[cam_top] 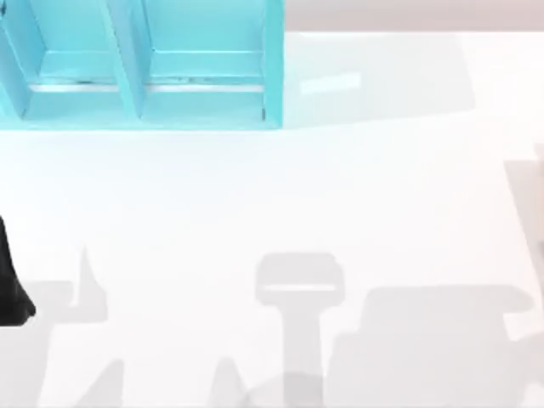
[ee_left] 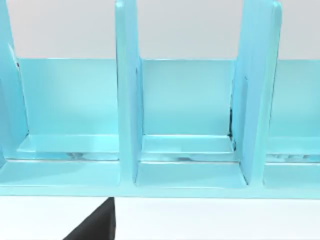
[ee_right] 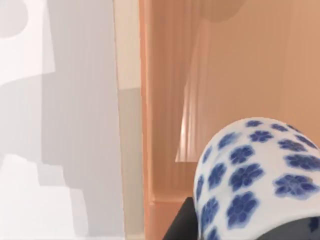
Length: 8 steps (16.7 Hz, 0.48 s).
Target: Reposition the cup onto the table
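The blue-flowered cup (ee_right: 255, 175) sits close against the right wrist camera, apparently carried beyond the table's (cam_top: 272, 212) right edge. I cannot tell whether that pincer pinches it. A loose hold could drop it off the edge. Left arm is parked at the left edge, facing the turquoise shelf (cam_top: 144, 68).

Top view straight down on table (cam_top: 280, 212) and shelf (cam_top: 140, 64), left wrist view low, facing shelf (ee_left: 160, 125) closely, sharing it, right wrist view close behind cup (ee_right: 257, 175)

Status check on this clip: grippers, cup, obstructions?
Right gripper at blue-flowered cup, grip unclear. Left arm parked at table's left edge. Turquoise shelf far left.
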Each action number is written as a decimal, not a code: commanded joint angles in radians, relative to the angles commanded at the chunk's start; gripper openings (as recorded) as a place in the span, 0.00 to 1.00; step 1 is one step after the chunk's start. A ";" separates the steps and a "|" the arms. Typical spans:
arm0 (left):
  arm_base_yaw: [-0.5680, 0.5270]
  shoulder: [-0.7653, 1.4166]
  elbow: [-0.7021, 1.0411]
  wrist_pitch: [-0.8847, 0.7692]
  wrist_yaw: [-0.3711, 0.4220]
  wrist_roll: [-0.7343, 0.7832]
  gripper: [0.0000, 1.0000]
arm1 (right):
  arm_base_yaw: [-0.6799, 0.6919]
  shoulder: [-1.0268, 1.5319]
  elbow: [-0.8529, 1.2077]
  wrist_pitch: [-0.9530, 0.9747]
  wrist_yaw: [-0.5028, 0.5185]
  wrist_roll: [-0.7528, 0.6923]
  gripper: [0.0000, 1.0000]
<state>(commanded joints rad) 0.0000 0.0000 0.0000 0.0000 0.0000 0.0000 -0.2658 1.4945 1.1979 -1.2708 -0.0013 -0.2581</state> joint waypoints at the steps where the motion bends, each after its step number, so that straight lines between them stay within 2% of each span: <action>1: 0.000 0.000 0.000 0.000 0.000 0.000 1.00 | 0.000 0.000 0.000 0.000 0.000 0.000 0.00; 5: 0.000 0.000 0.000 0.000 0.000 0.000 1.00 | 0.008 0.007 -0.001 0.002 -0.001 0.012 0.00; 8: 0.000 0.000 0.000 0.000 0.000 0.000 1.00 | 0.104 0.019 0.013 0.000 0.004 0.103 0.00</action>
<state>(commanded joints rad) 0.0000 0.0000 0.0000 0.0000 0.0000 0.0000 -0.1617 1.5136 1.2111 -1.2705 0.0023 -0.1550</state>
